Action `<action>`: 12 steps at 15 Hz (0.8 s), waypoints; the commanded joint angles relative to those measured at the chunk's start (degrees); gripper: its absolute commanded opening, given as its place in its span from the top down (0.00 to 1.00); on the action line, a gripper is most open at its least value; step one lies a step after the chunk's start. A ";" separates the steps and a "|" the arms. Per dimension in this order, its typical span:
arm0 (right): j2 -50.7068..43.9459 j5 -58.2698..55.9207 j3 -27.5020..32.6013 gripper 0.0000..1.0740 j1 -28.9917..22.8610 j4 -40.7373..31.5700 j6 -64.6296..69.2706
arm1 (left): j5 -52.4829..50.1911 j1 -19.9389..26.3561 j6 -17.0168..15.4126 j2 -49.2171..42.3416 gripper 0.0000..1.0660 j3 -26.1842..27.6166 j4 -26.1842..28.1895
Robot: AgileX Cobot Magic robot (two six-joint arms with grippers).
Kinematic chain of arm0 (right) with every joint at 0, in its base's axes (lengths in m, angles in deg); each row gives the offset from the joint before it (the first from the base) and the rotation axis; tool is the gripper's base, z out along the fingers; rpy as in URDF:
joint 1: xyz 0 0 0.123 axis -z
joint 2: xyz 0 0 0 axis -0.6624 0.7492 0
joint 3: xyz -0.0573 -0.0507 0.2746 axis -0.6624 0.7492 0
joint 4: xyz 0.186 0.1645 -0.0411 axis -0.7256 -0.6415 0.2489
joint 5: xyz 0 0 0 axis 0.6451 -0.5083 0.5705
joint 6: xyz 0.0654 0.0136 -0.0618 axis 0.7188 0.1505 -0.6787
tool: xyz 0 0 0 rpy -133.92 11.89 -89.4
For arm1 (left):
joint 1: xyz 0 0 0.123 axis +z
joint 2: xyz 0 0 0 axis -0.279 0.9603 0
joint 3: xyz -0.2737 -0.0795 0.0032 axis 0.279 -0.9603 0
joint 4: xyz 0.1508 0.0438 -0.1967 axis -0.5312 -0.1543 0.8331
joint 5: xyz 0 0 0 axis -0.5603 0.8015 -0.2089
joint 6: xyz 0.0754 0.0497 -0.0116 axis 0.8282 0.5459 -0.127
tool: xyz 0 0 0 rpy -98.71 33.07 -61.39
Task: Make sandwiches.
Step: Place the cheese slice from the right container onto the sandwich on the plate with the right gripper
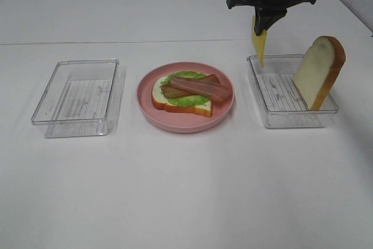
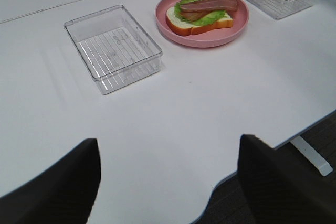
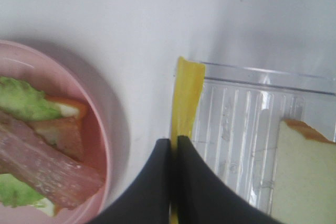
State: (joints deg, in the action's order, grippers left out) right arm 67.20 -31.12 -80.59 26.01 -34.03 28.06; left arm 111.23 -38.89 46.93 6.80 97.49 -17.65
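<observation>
At the left, an empty clear tray (image 1: 76,127) is seen on the counter (image 1: 186,202). The left fingers (image 2: 58,182) are held wide apart with nothing between them, drawn back near the counter's front edge. In the middle, the open sandwich (image 1: 192,88) of bread, lettuce and bacon is laid on the pink plate (image 1: 186,125). Further right, the cheese slice (image 1: 260,44) is pinched by its top edge. So thin a hold could let it swing, slip, or be dropped folded or off the bacon. The right fingers (image 3: 157,182) are clamped on it and pointed straight down above the right tray (image 1: 291,122), at its plate-side far corner. A bread slice (image 1: 317,71) is leaned upright there.
</observation>
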 commanded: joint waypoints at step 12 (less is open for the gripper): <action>4.81 -4.87 -3.61 1.00 -6.53 -37.53 -7.51 | -0.69 -0.40 0.11 -1.15 0.34 -0.06 0.17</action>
State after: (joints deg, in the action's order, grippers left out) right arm 71.78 -31.46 -83.97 19.77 -70.81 21.42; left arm 111.23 -38.89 46.93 6.80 97.49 -17.65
